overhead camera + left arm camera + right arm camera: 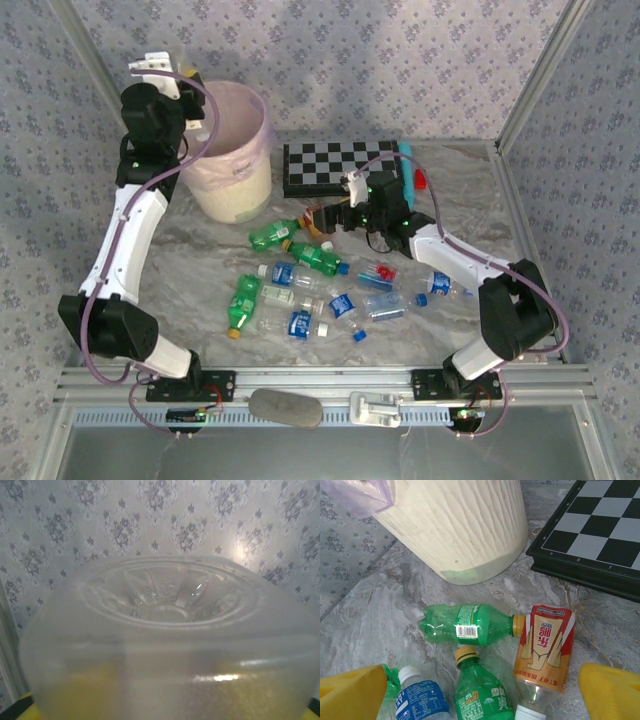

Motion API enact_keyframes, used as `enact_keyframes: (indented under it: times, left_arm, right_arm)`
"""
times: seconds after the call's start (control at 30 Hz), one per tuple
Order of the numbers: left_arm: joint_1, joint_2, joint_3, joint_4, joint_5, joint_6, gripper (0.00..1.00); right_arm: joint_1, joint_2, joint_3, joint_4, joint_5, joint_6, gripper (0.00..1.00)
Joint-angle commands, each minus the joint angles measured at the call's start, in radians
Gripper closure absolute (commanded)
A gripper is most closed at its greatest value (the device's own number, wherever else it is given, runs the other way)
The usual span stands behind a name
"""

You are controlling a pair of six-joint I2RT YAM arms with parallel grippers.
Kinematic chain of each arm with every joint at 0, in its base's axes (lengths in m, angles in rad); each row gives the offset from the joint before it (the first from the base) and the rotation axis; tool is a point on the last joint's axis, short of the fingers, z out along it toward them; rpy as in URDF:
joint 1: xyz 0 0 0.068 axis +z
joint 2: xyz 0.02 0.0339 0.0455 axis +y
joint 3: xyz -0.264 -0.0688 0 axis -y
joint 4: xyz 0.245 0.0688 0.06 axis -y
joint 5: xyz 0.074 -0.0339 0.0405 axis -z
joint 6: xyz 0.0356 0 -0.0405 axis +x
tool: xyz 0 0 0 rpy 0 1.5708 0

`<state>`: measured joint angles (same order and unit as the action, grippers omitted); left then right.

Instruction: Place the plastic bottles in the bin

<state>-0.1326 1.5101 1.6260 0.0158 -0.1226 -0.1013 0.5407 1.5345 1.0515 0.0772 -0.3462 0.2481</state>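
Nearest, both arm bases are sitting at the near edge of the tabletop [200,250]. The right arm is lying bent at its elbow, with the forearm pointing left. The right tool [480,695] is hovering low over the far side of the bottle scatter, its yellow fingers [352,692] standing wide apart and gripping nothing.

The plastic bottles [299,322] are lying on their sides in a loose cluster mid-tabletop, apart from the bin, with a loose blue cap [358,336] beside them. The right wrist view is resolving what the top view is rendering as coloured patches:
- a green bottle [465,625] carrying a barcode on its label;
- a second green bottle [481,700] with a yellow cap and print too small to read;
- a blue-labelled bottle [420,700] with illegible white lettering;
- an orange-labelled bottle [542,650] bearing large red Chinese characters.

Farther back, a chessboard [330,168] is lying flat, with a teal marker [405,160] and a red block [421,180] at its right edge. At far left the bin [235,195] is standing upright, its pink liner [258,130] folded over the rim.

The left arm is standing stretched up the left side, with its upper links raised at the bin's left rim. The left tool [172,76] is clamped on a clear bottle [165,630], whose moulded base is facing the left wrist camera against the patterned wall.
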Motion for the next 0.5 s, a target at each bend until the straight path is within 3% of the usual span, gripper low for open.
enact_keyframes:
  times: [0.0, 0.47]
  left_arm:
    - [0.013, 0.052, 0.0, -0.007, -0.008, 0.015, 0.6]
    - [0.016, 0.28, 0.164, -0.293, 0.063, -0.027, 0.53]
  right_arm:
    - [-0.005, -0.047, -0.014, -0.028, 0.03, 0.014, 0.0]
    - [-0.01, -0.07, -0.041, -0.039, 0.053, 0.016, 0.0]
